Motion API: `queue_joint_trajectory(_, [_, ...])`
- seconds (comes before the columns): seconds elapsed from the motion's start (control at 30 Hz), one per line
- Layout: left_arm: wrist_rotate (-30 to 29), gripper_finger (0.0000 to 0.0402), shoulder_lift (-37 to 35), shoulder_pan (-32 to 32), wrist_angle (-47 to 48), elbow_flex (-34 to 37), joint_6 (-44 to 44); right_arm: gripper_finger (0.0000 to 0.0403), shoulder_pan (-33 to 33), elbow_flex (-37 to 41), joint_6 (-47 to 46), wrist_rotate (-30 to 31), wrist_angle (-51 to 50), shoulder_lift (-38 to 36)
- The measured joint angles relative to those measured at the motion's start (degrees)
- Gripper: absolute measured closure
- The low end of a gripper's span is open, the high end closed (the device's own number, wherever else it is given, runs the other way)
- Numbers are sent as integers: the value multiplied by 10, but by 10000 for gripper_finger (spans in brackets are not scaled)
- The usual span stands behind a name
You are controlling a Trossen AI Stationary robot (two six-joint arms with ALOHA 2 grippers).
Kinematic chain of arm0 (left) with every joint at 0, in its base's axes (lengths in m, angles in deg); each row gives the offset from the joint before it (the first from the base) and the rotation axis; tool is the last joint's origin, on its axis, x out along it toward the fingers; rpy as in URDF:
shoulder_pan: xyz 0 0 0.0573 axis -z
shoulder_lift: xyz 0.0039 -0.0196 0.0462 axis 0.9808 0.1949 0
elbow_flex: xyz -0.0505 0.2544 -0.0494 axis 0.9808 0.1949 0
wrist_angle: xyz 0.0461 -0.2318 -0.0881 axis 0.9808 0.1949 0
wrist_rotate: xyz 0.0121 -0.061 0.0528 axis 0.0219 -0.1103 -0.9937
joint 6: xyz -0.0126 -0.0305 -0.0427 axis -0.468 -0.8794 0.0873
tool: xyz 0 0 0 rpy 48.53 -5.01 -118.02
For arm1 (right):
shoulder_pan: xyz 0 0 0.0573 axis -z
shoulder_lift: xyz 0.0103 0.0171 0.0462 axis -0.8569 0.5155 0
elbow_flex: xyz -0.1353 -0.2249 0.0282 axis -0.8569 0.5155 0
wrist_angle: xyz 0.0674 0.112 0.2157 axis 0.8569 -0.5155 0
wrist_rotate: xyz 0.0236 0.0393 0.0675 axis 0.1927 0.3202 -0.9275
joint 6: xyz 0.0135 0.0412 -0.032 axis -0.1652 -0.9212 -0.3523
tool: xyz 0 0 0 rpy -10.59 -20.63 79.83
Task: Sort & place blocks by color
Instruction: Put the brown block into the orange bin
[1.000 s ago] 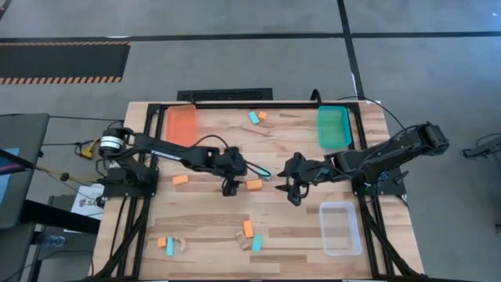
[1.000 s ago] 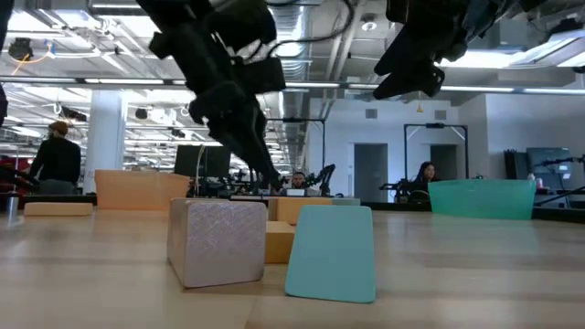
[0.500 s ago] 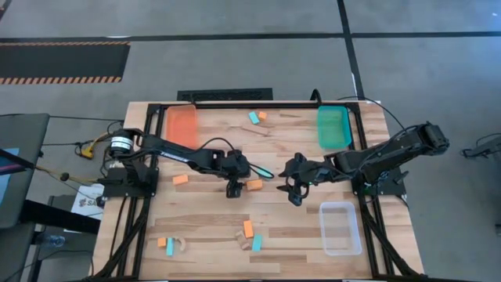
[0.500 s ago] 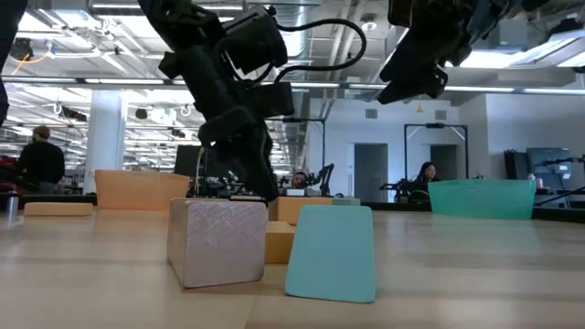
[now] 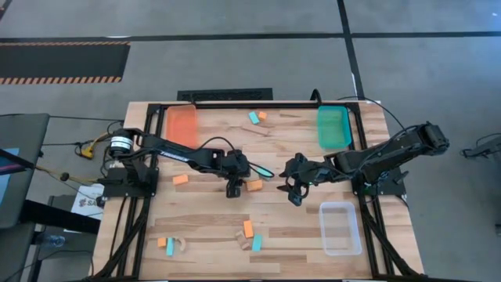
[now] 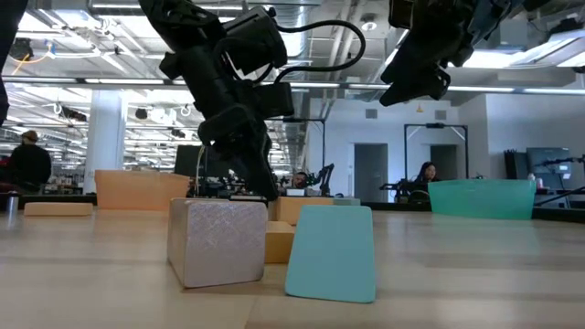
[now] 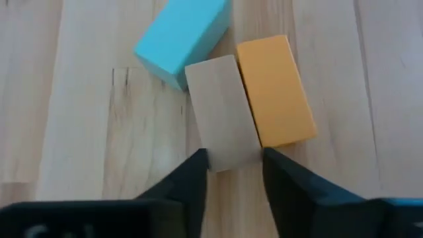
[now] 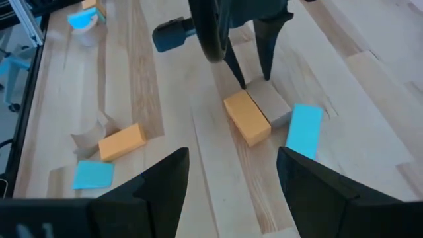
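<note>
The pale wood block (image 7: 221, 112) (beside an orange block (image 7: 274, 91)) is straddled by the left end effector (image 7: 232, 173), open, while the right end effector (image 8: 228, 182) hangs open.

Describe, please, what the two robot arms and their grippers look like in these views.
Both arms are dark, jointed, and black throughout. The left arm has a silver ring near its base and black cable looped along it. The left gripper and right gripper each have two tapering black fingers.
</note>
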Motion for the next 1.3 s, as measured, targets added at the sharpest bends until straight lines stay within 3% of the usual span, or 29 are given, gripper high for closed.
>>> queue_joint_trajectory(0.1, [13, 314, -1, 0, 3, 1, 11, 147, 0, 0, 0, 1, 0, 0])
queue_joint_trajectory(0.2, [20, 292, -1, 0, 1, 1, 17, 147, 0, 0, 0, 2, -1, 0])
queue_joint_trajectory(0.47, [-29, 139, -1, 0, 1, 1, -47, 147, 0, 0, 0, 4, -2, 0])
queue_joint_trajectory(0.57, [-26, 81, -1, -2, -6, 1, -133, 147, 0, 0, 0, 4, -2, 0])
queue_joint_trajectory(0.7, [49, 32, -1, -8, -19, 1, -309, 147, 0, 0, -1, 4, -2, 0])
queue_joint_trajectory(0.8, [56, 21, -1, -10, -43, 1, -412, 147, 0, 0, -2, 4, -2, 0])
queue_joint_trajectory(0.97, [-26, 29, 10, -15, -46, -20, -546, 147, 4, 0, -7, 4, -2, 0])
queue_joint_trajectory(1.07, [-52, 39, 42, -19, 0, -50, -553, 147, 8, 0, -8, 4, -3, 0])
queue_joint_trajectory(1.3, [-40, 50, 131, -12, 83, -161, -502, 147, 8, 0, -11, 0, -20, 0])
